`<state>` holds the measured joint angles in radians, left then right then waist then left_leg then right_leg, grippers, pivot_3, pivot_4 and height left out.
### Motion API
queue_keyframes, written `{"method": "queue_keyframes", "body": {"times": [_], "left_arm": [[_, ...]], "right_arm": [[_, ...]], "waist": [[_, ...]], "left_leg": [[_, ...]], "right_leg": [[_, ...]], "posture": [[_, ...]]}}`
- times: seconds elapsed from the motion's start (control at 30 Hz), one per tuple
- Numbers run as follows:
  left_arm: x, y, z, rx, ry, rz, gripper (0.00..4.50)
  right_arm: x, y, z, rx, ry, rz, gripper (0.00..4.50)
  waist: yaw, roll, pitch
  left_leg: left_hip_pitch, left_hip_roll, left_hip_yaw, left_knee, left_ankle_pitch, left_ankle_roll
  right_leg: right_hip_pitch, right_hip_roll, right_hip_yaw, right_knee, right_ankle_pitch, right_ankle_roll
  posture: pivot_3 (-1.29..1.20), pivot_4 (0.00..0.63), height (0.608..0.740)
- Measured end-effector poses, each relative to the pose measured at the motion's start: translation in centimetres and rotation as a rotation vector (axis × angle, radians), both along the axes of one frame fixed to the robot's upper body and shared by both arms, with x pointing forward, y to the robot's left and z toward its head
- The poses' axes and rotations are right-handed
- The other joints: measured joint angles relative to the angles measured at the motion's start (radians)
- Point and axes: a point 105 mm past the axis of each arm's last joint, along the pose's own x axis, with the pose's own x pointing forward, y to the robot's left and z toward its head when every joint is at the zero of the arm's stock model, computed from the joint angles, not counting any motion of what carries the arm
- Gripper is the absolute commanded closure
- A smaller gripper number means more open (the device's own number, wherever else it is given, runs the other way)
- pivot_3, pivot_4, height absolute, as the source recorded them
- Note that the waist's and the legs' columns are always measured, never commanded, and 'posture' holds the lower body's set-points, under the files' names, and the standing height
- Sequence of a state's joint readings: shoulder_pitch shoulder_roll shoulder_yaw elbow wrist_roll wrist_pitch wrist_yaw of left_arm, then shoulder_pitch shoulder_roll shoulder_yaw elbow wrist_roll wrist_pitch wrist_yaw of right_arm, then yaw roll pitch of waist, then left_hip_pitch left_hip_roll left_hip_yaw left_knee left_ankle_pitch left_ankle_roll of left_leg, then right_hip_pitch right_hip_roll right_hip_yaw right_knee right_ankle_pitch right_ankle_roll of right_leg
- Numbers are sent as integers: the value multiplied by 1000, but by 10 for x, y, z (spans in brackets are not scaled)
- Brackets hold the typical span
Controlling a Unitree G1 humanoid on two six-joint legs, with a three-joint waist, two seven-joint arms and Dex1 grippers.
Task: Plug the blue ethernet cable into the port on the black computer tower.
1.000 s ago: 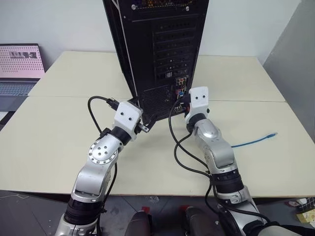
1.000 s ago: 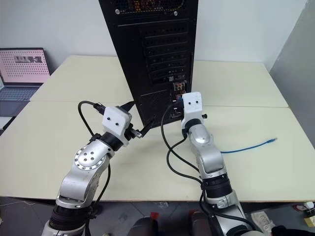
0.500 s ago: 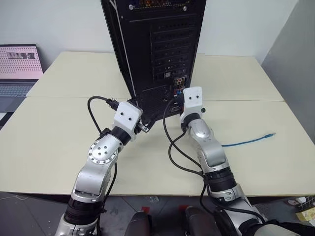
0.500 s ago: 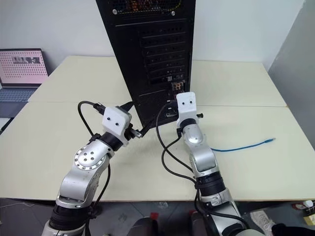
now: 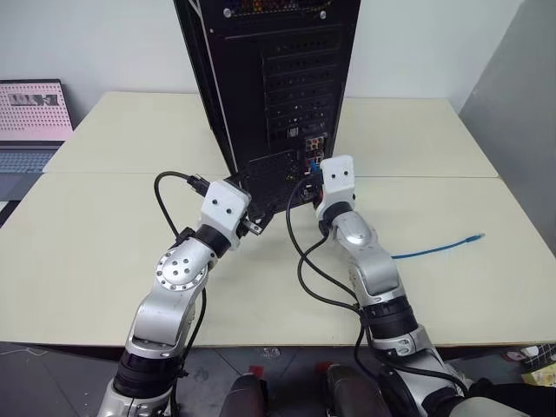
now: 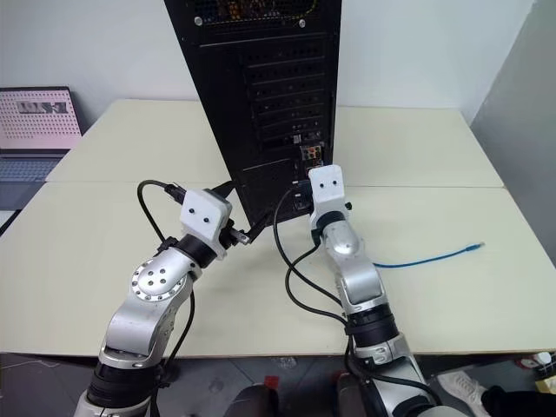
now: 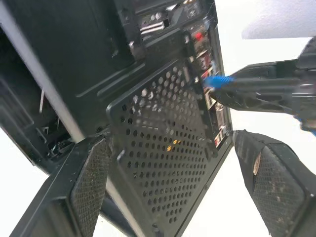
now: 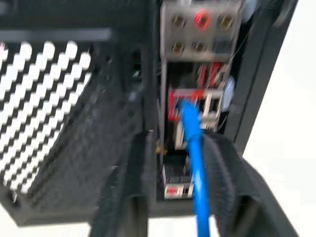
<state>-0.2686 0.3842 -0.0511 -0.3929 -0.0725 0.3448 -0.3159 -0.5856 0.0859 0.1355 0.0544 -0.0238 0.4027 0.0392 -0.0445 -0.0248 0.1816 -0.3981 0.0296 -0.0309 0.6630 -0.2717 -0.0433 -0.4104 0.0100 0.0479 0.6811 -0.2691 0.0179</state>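
The black computer tower (image 5: 278, 78) stands upright on the table with its rear panel facing me. The blue ethernet cable (image 5: 434, 249) trails across the table on the right. Its near end runs up between the fingers of my right gripper (image 8: 177, 138) and meets the port (image 8: 183, 106) in the tower's connector strip. Those fingers stand apart, so the gripper is open, and the cord lies close to one finger (image 8: 232, 182). I cannot tell how deep the plug sits. My left gripper (image 7: 173, 140) is open wide at the tower's lower rear corner.
A laptop (image 5: 35, 109) with a pink screen sits at the far left. Black robot wires (image 5: 308, 261) loop over the table between my arms. The cable's free plug (image 5: 473, 236) lies near the right edge. A grey wall (image 5: 521, 95) rises on the right.
My right forearm has swung a little to the left, closer in behind the tower's connector strip. The left arm has stayed put. The whole picture has shifted slightly.
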Motion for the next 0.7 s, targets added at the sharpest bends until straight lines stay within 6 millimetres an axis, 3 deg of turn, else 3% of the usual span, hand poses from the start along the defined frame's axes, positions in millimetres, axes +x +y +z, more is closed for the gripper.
{"method": "queue_keyframes", "body": {"times": [0.17, 0.33, 0.43, 0.7], "left_arm": [[0, 3, -2, 0, 16, 3, 444], [-4, 9, -18, 61, 144, -59, 444], [-12, 15, -21, 142, 186, -119, 444], [-18, 49, -4, 201, 206, -134, 444]], "right_arm": [[-6, -12, 6, -16, -16, 17, 1190], [-24, -32, 22, -64, -54, 146, 105], [-36, -51, 26, -112, -35, 269, 40], [-55, -104, 40, -203, -4, 451, 40]], "waist": [[5, 0, 0], [6, 0, 0], [9, 0, 0], [10, 0, 1]], "left_leg": [[0, 0, 0, 0, 0, 0], [0, 0, -1, 0, 0, 0], [0, 0, -1, 0, 0, 0], [0, -1, 0, 0, 0, 0]], "right_leg": [[0, 0, 0, 0, 0, 0], [0, 0, -1, 0, 0, 0], [0, 0, -1, -1, 0, 0], [0, 1, -1, -1, 0, 0]], "posture": [[0, 150, 740], [0, 150, 740], [0, 150, 740], [0, 150, 740]]}}
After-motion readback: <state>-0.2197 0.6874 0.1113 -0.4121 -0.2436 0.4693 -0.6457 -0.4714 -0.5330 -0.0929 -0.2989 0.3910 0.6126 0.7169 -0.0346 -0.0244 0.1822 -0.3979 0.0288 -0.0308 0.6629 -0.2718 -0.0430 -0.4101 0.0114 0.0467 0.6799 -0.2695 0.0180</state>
